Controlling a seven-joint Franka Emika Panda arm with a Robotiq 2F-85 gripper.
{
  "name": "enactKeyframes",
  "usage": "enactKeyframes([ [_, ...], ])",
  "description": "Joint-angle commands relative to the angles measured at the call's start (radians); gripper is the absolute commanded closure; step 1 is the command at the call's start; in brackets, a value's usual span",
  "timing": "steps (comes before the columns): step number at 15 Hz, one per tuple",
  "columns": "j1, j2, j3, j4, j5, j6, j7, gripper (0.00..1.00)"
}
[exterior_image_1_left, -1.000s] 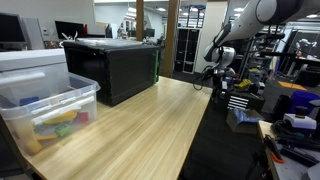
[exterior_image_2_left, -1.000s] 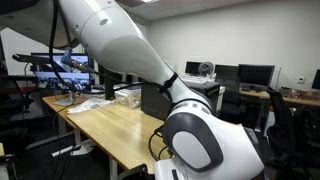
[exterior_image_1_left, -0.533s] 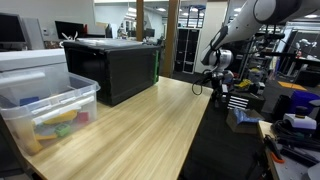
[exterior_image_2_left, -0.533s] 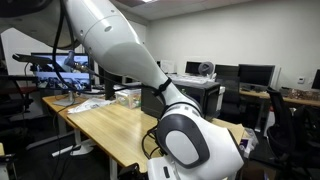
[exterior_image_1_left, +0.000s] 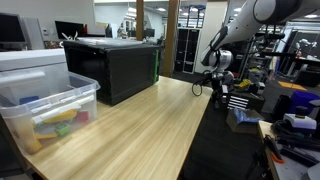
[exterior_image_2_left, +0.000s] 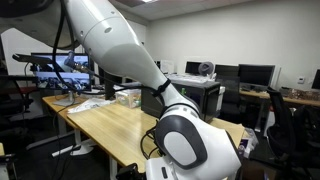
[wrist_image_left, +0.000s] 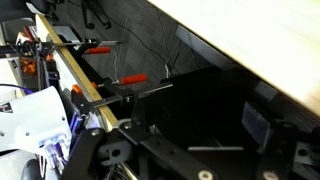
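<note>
End effector (exterior_image_1_left: 220, 90) beside wooden table (exterior_image_1_left: 140, 135) edge, black crate (exterior_image_1_left: 115, 68), clear bin (exterior_image_1_left: 48, 105)

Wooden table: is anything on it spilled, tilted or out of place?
Nothing is spilled or tilted. The clear bin and black box stand upright on the table. Only the pincer hangs beyond its edge.
</note>
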Motion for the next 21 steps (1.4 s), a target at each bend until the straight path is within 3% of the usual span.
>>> enactKeyframes([
  [1, -0.002, -0.018, 0.005, -0.009, 0.045, 0.027, 0.004, 0.0],
  [11, -0.014, -0.004, -0.002, 0.033, 0.069, 0.02, 0.029, 0.0],
  [21, 0.02, -0.067, -0.004, -0.036, 0.036, 0.041, -0.009, 0.0],
])
